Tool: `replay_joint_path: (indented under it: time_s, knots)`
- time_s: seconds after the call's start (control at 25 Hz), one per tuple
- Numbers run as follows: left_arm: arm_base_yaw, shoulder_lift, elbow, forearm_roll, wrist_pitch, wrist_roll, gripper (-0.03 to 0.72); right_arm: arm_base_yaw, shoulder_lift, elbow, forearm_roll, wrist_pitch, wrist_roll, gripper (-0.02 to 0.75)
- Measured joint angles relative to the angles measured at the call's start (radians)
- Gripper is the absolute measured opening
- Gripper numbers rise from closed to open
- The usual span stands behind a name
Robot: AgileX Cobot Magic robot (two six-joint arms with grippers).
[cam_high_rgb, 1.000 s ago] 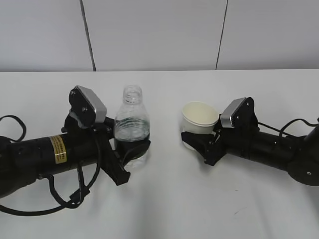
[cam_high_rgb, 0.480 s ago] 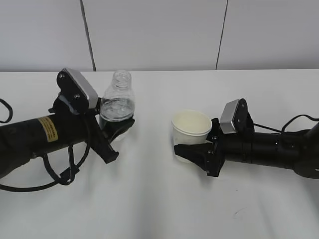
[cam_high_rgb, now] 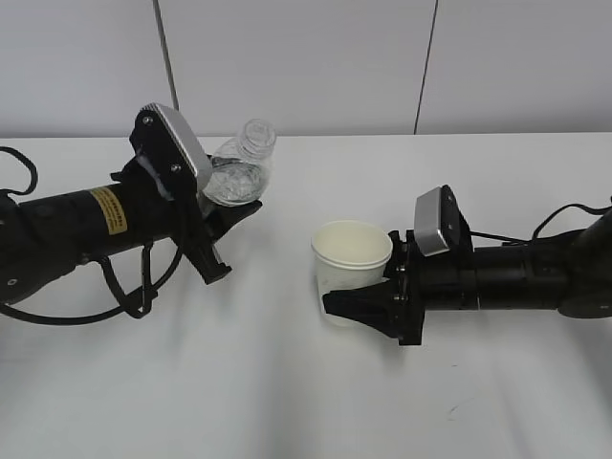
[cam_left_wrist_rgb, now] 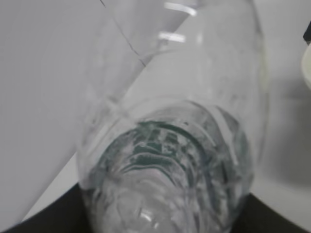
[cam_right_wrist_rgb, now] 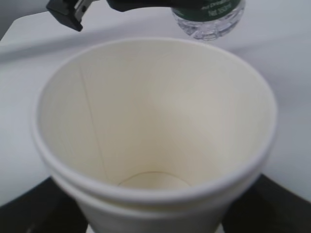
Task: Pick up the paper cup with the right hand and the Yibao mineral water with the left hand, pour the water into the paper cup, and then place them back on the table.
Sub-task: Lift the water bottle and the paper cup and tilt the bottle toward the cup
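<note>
My left gripper (cam_high_rgb: 222, 222), on the yellow-stickered arm, is shut on the Yibao mineral water (cam_high_rgb: 239, 172) and holds it above the table (cam_high_rgb: 287, 382), neck tilted toward the right. The bottle fills the left wrist view (cam_left_wrist_rgb: 170, 160), green label showing through. My right gripper (cam_high_rgb: 356, 304) is shut on the paper cup (cam_high_rgb: 351, 258), upright and a little above the table, right of the bottle and lower. In the right wrist view the cup (cam_right_wrist_rgb: 155, 126) is empty inside, and the bottle's base (cam_right_wrist_rgb: 208, 17) hangs beyond its far rim.
White wall panels stand behind the table's far edge. Black cables trail from both arms at the left and right edges. A faint scuff mark (cam_high_rgb: 457, 406) lies on the tabletop near the front right.
The left gripper has lifted the bottle and tipped its neck to the right. The right gripper has carried the cup left and toward the front.
</note>
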Motion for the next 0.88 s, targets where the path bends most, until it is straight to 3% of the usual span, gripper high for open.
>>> replay_joint_path:
  time_s: [0.16, 0.4, 0.88]
  knots:
    - [0.0, 0.0, -0.004, 0.001, 0.005, 0.049, 0.37, 0.041, 0.0, -0.019, -0.007, 0.0, 0.008, 0.543]
    - [0.0, 0.0, -0.005, 0.002, 0.009, 0.243, 0.34, 0.087, 0.0, -0.049, -0.014, 0.0, 0.013, 0.543]
    - [0.0, 0.0, -0.005, 0.001, -0.005, 0.43, 0.321, 0.108, 0.0, -0.05, -0.038, 0.0, 0.026, 0.543]
